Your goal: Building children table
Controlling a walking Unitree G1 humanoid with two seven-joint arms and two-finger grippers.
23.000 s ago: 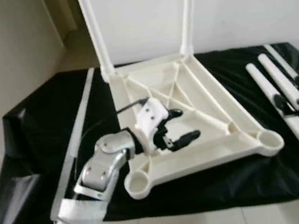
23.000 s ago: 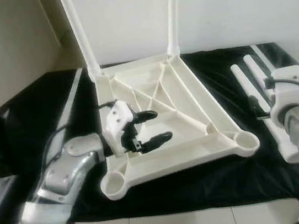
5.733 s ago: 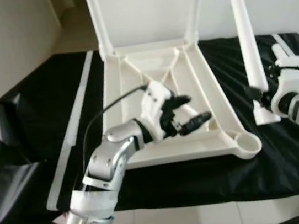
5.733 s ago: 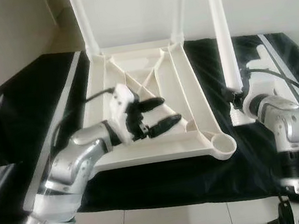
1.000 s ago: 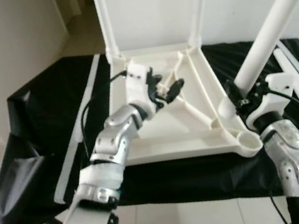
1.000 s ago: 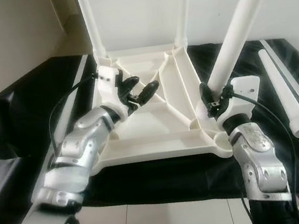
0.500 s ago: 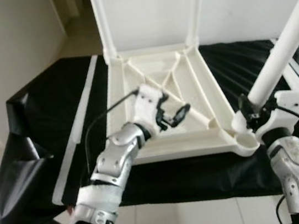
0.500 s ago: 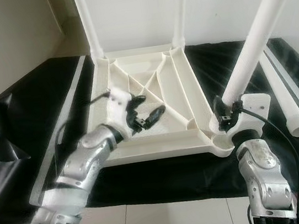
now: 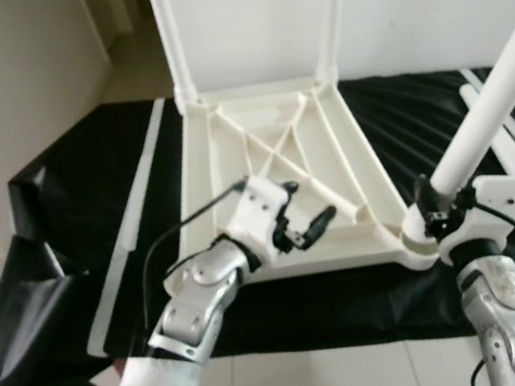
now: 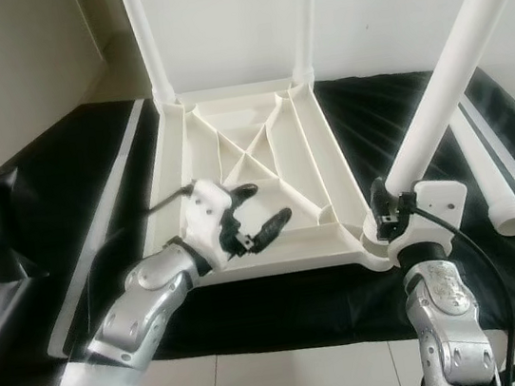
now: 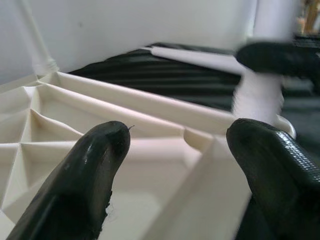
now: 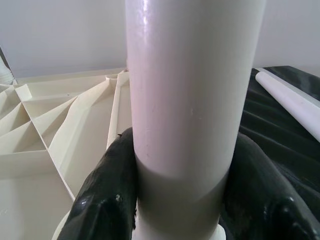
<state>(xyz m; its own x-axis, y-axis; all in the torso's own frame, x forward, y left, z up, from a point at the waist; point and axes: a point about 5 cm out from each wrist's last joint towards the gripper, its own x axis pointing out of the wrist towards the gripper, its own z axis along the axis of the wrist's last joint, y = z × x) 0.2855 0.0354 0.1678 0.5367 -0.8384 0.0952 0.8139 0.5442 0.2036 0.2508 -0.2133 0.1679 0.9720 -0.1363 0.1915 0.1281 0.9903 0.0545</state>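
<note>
The white table top (image 9: 198, 163) lies upside down on a black-covered bench, ribs facing up. Two white legs (image 9: 163, 33) (image 9: 339, 9) stand in its far corners. My right gripper (image 9: 429, 205) is shut on the lower end of a third white leg (image 9: 486, 113). That leg leans up to the right, and its foot sits at the near right corner socket (image 10: 378, 251). In the right wrist view the fingers (image 12: 107, 195) clasp the leg (image 12: 187, 100) from both sides. My left gripper (image 10: 261, 206) hovers open over the near ribs, holding nothing.
A spare white leg (image 10: 489, 170) lies on the black cloth to the right of the table top. A long white strip (image 9: 133, 230) lies along the left side. The black cloth (image 9: 49, 280) hangs off the bench at the left. A pale wall stands behind.
My left gripper has come down a little over the ribs. My right gripper has brought the leg's foot down onto the near right corner socket.
</note>
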